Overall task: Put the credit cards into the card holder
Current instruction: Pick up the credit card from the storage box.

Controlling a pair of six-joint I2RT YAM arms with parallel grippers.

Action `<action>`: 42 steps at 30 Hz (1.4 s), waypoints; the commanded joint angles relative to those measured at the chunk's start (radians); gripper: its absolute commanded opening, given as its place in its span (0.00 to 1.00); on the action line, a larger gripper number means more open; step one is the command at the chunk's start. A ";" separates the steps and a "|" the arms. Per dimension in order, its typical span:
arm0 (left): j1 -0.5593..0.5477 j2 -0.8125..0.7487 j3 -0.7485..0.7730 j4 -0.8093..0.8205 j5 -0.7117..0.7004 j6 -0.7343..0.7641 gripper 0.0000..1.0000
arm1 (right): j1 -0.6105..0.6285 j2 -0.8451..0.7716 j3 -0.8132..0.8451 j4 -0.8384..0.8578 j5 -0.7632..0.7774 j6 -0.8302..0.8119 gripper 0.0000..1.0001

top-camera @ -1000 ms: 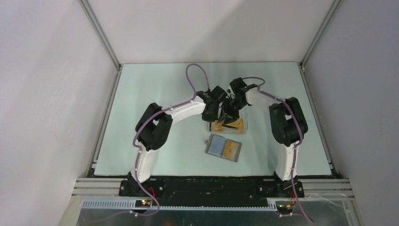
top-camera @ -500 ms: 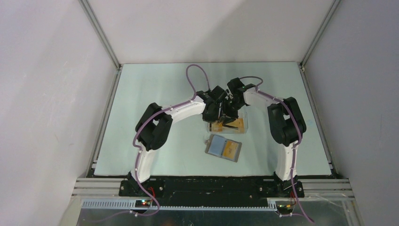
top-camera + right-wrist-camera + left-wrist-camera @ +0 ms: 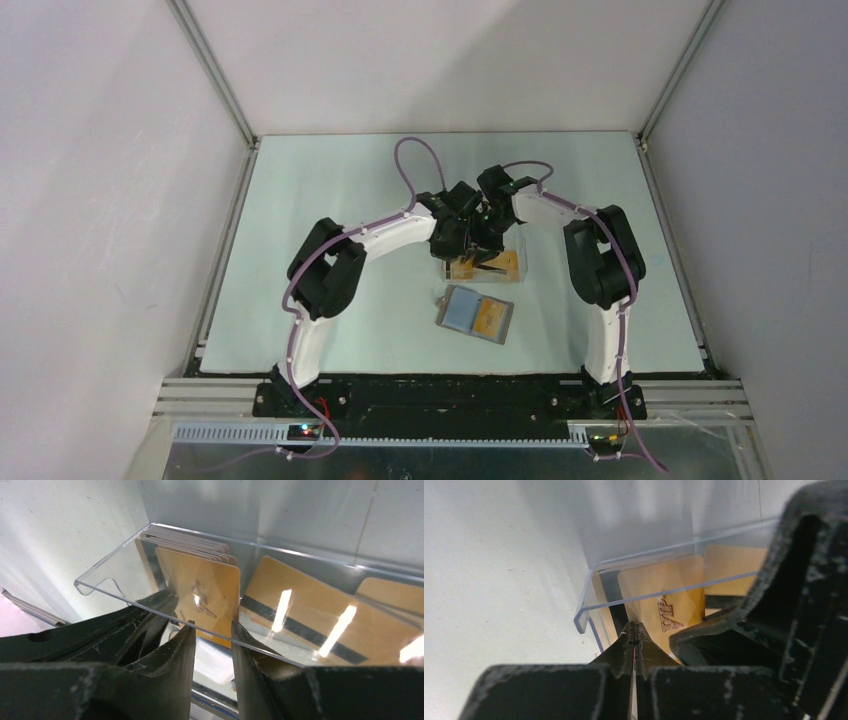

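Over the box (image 3: 487,266), my right gripper (image 3: 211,630) holds its jaws narrowly apart before the standing cards (image 3: 200,592); my left gripper (image 3: 634,630) stays pinched shut. At six o'clock, the holder (image 3: 474,315) lies open, unmoved.

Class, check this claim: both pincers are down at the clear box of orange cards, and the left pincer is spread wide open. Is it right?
One thing is wrong: the left pincer is shut, fingertips pressed together, as the left wrist view shows. The rest stands: it and the right pincer are both down at the clear box of orange cards.
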 commanded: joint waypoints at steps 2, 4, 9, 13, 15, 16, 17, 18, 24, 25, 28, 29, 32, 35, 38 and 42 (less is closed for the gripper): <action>0.002 0.004 0.007 -0.016 0.032 0.003 0.00 | -0.012 0.105 -0.014 0.042 -0.033 0.007 0.37; 0.004 0.000 0.005 -0.016 0.032 0.004 0.00 | -0.015 0.114 -0.018 0.052 -0.050 0.014 0.37; 0.010 -0.003 0.000 -0.016 0.035 0.005 0.00 | -0.019 0.103 -0.032 0.072 -0.071 0.023 0.37; 0.013 -0.004 -0.006 -0.016 0.033 0.002 0.00 | -0.018 0.057 -0.033 0.048 0.022 0.008 0.37; 0.012 -0.007 -0.008 -0.016 0.031 0.000 0.00 | -0.018 0.037 -0.034 0.030 0.082 -0.006 0.38; 0.012 -0.008 -0.011 -0.016 0.028 -0.001 0.00 | -0.018 0.029 -0.034 0.018 0.100 -0.017 0.38; 0.013 -0.010 -0.012 -0.016 0.026 -0.002 0.00 | -0.017 0.026 -0.036 0.009 0.127 -0.025 0.38; 0.014 -0.009 -0.014 -0.016 0.025 -0.005 0.00 | -0.017 0.022 -0.038 0.007 0.139 -0.028 0.39; 0.016 -0.005 -0.017 -0.017 0.027 -0.010 0.00 | -0.015 0.001 -0.061 0.003 0.194 -0.024 0.39; 0.016 -0.005 -0.017 -0.017 0.027 -0.011 0.00 | -0.015 0.000 -0.062 0.002 0.196 -0.023 0.39; 0.016 -0.005 -0.018 -0.017 0.027 -0.011 0.00 | -0.016 0.005 -0.066 0.010 0.171 -0.018 0.39; 0.015 -0.005 -0.018 -0.017 0.026 -0.011 0.00 | -0.017 0.007 -0.070 0.024 0.157 -0.012 0.39; 0.015 -0.006 -0.022 -0.016 0.023 -0.010 0.00 | -0.021 0.008 -0.091 0.064 0.054 0.004 0.39; 0.015 -0.009 -0.023 -0.016 0.023 -0.008 0.00 | -0.026 0.011 -0.107 0.115 -0.024 0.035 0.39; 0.016 -0.009 -0.021 -0.016 0.024 -0.008 0.00 | -0.027 0.019 -0.109 0.130 -0.058 0.048 0.38; 0.016 -0.009 -0.023 -0.016 0.023 -0.008 0.00 | -0.027 0.029 -0.109 0.142 -0.089 0.053 0.38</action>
